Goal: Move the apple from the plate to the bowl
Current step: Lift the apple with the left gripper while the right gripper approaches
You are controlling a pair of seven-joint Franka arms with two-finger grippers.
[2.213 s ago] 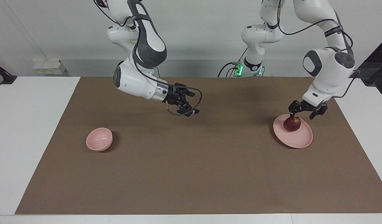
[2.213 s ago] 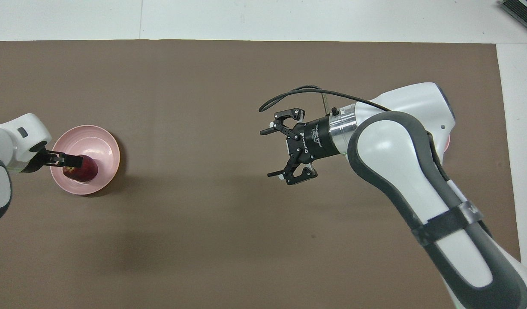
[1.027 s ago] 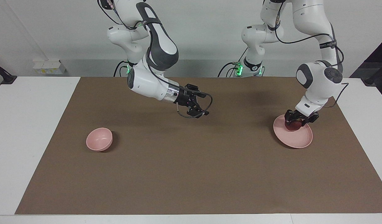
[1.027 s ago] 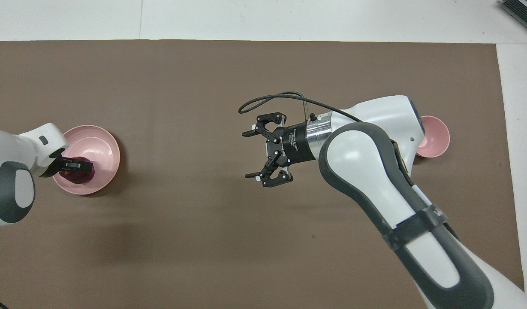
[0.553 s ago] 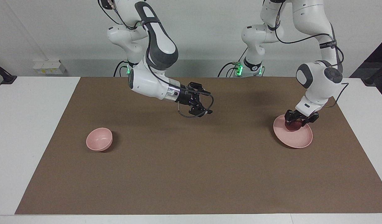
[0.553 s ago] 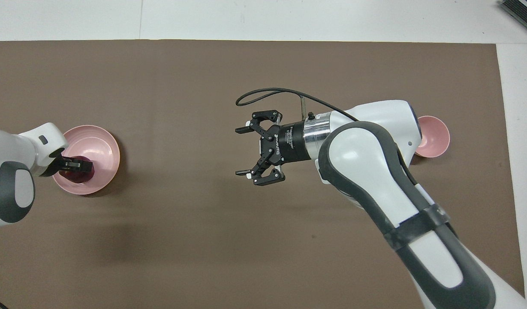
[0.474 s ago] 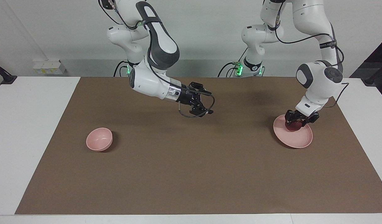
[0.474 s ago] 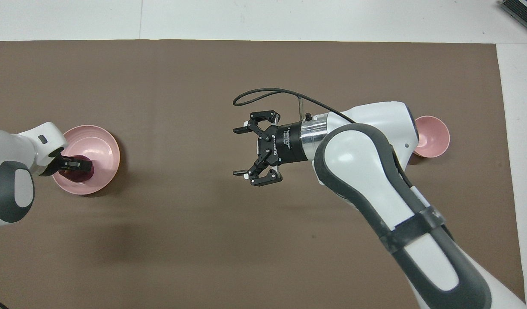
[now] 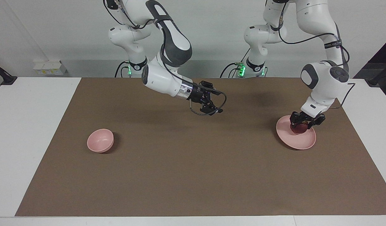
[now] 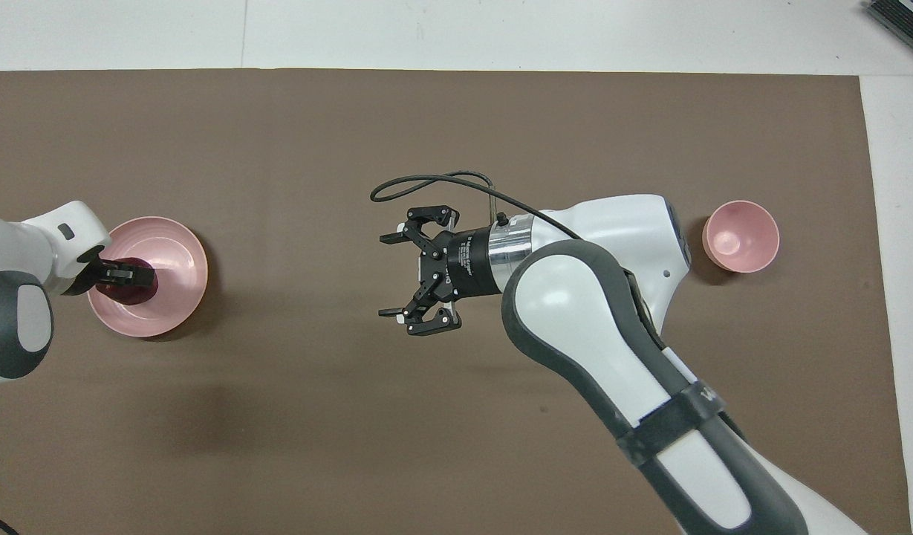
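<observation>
Brown mat (image 9: 193,175): one apple (image 9: 299,128), plate (image 9: 301,142), bowl (image 9: 100,140).

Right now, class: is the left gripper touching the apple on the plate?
Touching. In the facing view the left gripper is clamped on the apple, fingers against its sides, over the plate. The overhead view shows the same grip.

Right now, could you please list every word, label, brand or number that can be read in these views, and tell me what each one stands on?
White lettering on the black body of the right gripper, overhead view: too small to read.
Print on the dark strap of the left arm, facing view: too blurred to read.
White mark on the dark strap of the right arm, overhead view: cut off, unreadable.
The apple, plate and bowl: no text.
</observation>
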